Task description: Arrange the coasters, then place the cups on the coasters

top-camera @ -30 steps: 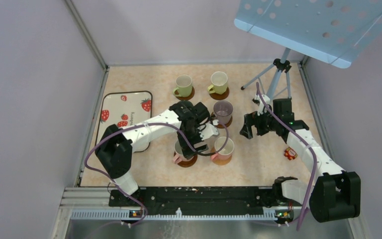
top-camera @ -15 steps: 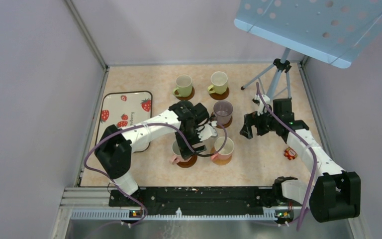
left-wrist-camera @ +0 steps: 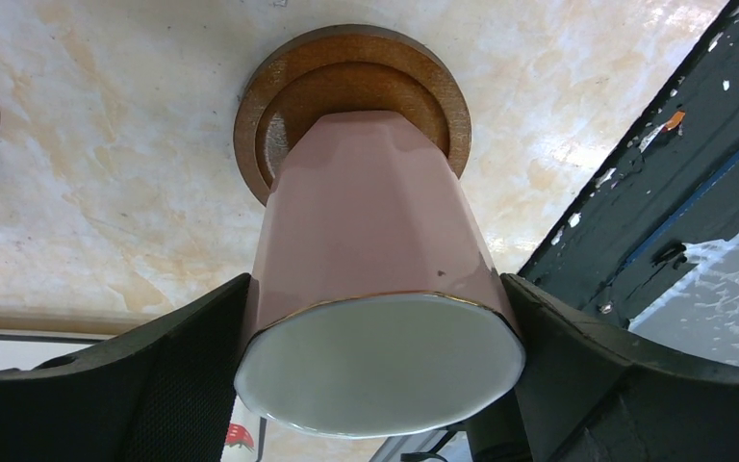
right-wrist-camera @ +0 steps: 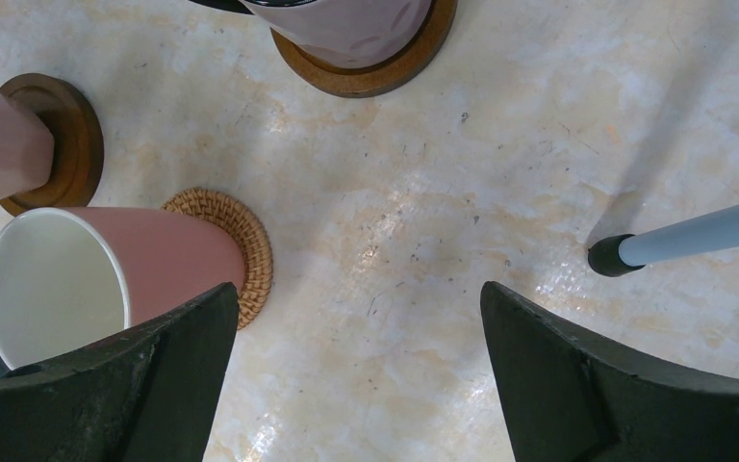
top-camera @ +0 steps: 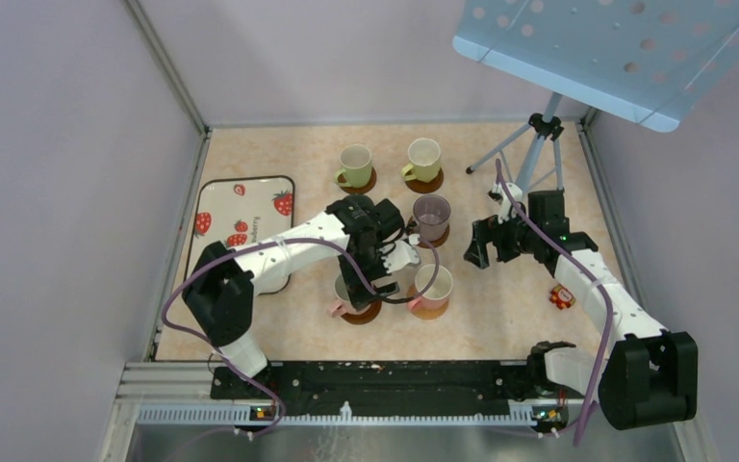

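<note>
A pink cup (left-wrist-camera: 375, 241) stands upright on a dark brown coaster (left-wrist-camera: 346, 48). My left gripper (left-wrist-camera: 375, 294) is open, its two fingers spread wide and close against the cup's sides near the rim. From above, this cup (top-camera: 344, 296) is partly hidden under the left gripper (top-camera: 368, 281). My right gripper (right-wrist-camera: 358, 289) is open over bare table. To its left, a second pink cup (right-wrist-camera: 106, 269) sits on the tan woven coaster (right-wrist-camera: 242, 252). The mauve cup (top-camera: 431, 217) and two light green cups (top-camera: 354, 166) (top-camera: 423, 159) stand on dark coasters.
The white strawberry-print tray (top-camera: 241, 217) lies at the left, partly under the left arm. A tripod (top-camera: 529, 159) carrying a blue perforated plate (top-camera: 606, 53) stands at the back right; one of its legs (right-wrist-camera: 693, 236) is near my right gripper. A small red object (top-camera: 562, 296) lies by the right arm.
The left gripper has shifted slightly over the near-left pink cup. The right arm and the other cups have not moved.
</note>
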